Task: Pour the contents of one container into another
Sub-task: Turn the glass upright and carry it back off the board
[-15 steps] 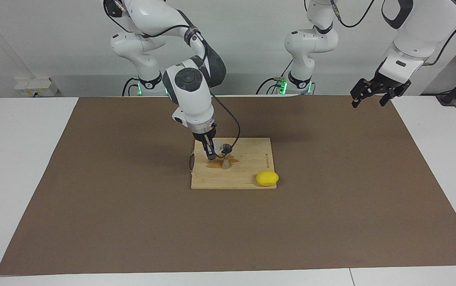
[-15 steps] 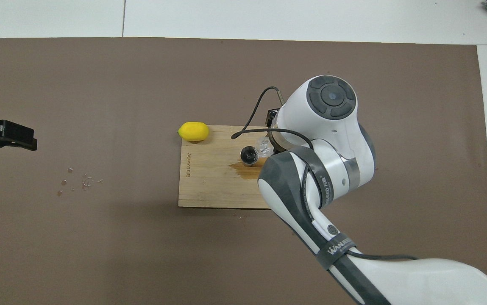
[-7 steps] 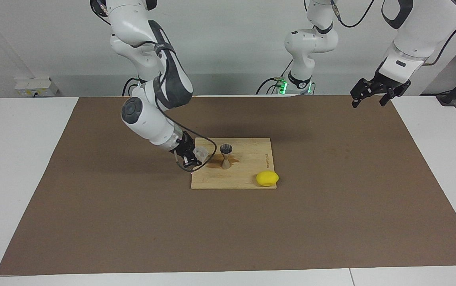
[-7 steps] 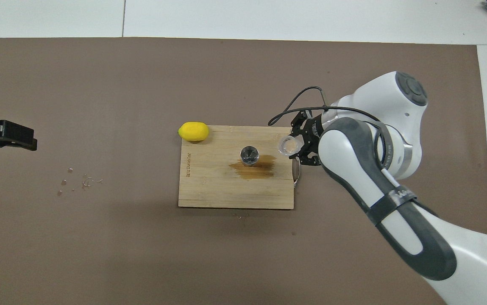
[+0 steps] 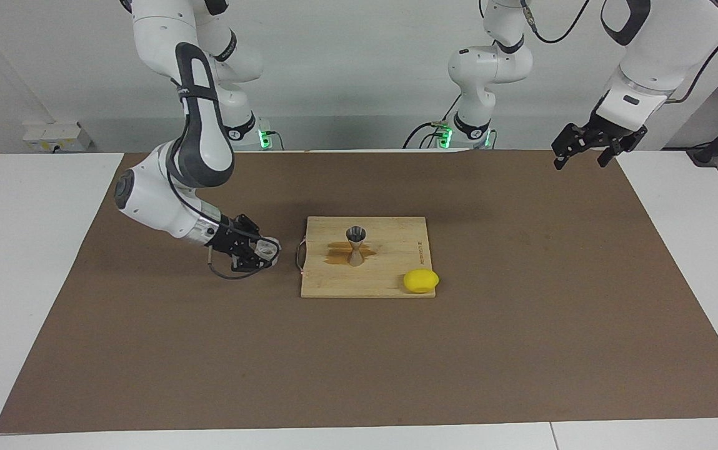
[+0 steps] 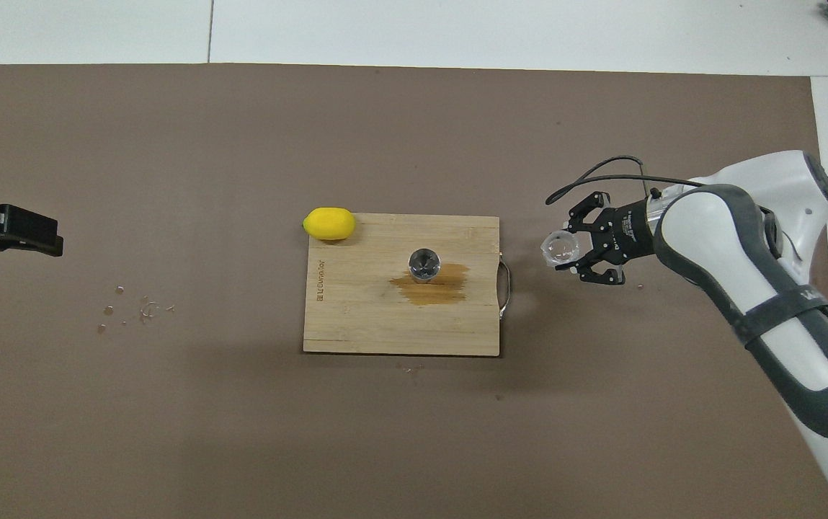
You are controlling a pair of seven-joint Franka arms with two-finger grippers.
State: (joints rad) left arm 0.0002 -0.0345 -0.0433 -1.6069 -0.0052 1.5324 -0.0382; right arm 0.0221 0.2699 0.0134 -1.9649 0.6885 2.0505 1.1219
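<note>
Right pincer (image 5: 257,250) sits low over the brown mat (image 5: 521,350), between the mat's edge at the right arm's end and the board (image 5: 390,284), just off the board's handle end. It is clamped on the glass (image 5: 265,248); the glass is gripped at its sides, held sideways off the arm's wrist, mouth up in the overhead view (image 6: 559,249). Can't tell whether the glass touches the mat.

Board lies mid-worktop on the mat. Jigger (image 5: 355,245) stands upright on it, roughly at the board's centre, a bit toward the edge farther from the robots. Brown wet stain (image 5: 338,252) spreads on the board around the jigger's foot, toward the handle end. Glass and jigger are well apart, with the board's handle (image 5: 300,255) between them.

Lemon (image 5: 421,280) rests at the board's corner farther from the robots, toward the left arm's end, overlapping the edge.

Left pincer (image 5: 587,152) hangs in the air over the mat at the left arm's end, about midway between front and back, fingers apart, nothing in it. That arm waits.
</note>
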